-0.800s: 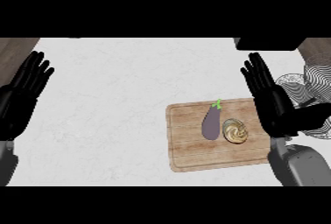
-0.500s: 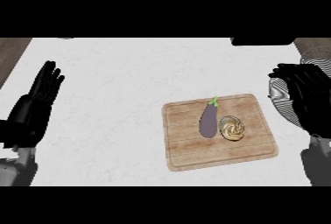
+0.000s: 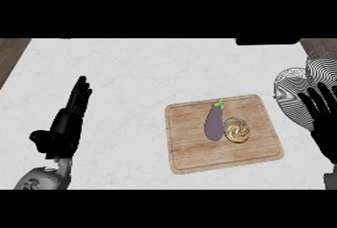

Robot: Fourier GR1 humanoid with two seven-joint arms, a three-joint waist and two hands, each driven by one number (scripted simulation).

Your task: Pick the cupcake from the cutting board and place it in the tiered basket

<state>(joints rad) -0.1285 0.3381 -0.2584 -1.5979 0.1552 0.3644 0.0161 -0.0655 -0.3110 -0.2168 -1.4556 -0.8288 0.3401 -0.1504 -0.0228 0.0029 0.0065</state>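
The right hand (image 3: pixel 324 127) hung open and empty; the cupcake (image 3: pixel 237 131) was best approached from its right, clear of the touching eggplant (image 3: pixel 214 124).

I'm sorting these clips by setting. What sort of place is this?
Most likely a kitchen counter: a pale, stone-like worktop carries a wooden cutting board with an eggplant and a cupcake on it, and a wire tiered basket stands at the right edge.

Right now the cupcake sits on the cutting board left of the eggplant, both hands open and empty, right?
No: the head view shows the cupcake on the cutting board right of the eggplant, not left. The left hand and right hand are indeed open and empty.
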